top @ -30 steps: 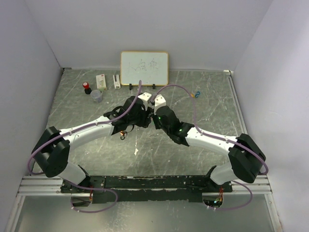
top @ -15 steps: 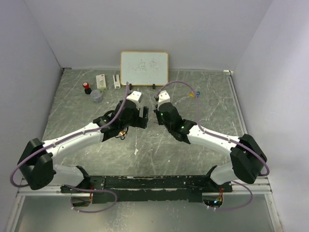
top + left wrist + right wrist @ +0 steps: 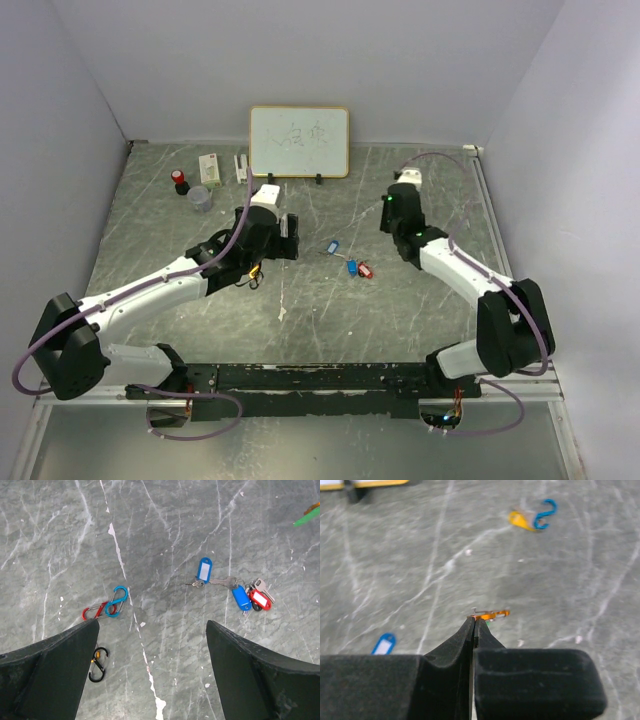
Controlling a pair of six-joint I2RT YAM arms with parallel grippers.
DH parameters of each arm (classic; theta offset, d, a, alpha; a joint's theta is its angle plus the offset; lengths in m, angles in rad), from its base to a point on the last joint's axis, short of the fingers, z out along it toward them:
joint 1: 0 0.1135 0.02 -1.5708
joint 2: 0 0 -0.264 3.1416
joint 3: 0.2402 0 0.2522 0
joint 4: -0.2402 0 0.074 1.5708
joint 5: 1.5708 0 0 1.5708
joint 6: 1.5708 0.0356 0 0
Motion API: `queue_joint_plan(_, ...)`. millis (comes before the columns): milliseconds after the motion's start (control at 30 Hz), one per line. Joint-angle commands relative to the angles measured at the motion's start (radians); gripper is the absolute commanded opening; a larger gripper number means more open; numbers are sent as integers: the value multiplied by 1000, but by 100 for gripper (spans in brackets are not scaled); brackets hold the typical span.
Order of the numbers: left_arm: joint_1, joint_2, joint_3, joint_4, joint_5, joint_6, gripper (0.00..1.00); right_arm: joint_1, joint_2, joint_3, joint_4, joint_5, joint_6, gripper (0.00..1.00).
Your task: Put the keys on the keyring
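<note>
The keys lie on the table between the arms: a blue tag (image 3: pixel 332 246), a second blue tag (image 3: pixel 352 266) and a red tag (image 3: pixel 365 270). The left wrist view shows the first blue tag (image 3: pixel 204 570) apart from the second blue tag (image 3: pixel 241 597) and the red tag (image 3: pixel 260 599), which sit together with metal keys. My left gripper (image 3: pixel 287 238) is open and empty, left of them (image 3: pixel 152 625). My right gripper (image 3: pixel 392 212) is shut on a small orange clip (image 3: pixel 490 614) with a bit of green beneath it, held above the table (image 3: pixel 474 622).
Linked red and blue carabiner clips (image 3: pixel 106 607) and a black one (image 3: pixel 97 664) lie by my left finger. A yellow tag with a blue clip (image 3: pixel 530 519) lies beyond my right gripper. A whiteboard (image 3: pixel 299 140), a red-capped item (image 3: pixel 179 181), a small cup (image 3: pixel 200 197) and white boxes (image 3: pixel 210 167) stand at the back.
The two grippers, close together at the table's middle, have drawn apart. My right arm swung to the back right with the orange clip. The keys between them now show.
</note>
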Motion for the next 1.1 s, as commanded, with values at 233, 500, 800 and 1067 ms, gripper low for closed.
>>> queue_joint_plan(233,5,16,-8,2,1,-11,100,-246,134,58,18,-147,67,0)
queue_joint_plan(500,5,21,-10,2,3,-11,100,-300,183,61,1,-156,87,0)
queue_joint_plan(800,7,20,-13,4,7,-10,100,-296,171,71,-21,-122,85,59)
queue_joint_plan(1067,7,37,-10,8,9,-10,100,-84,140,79,-56,-141,58,72)
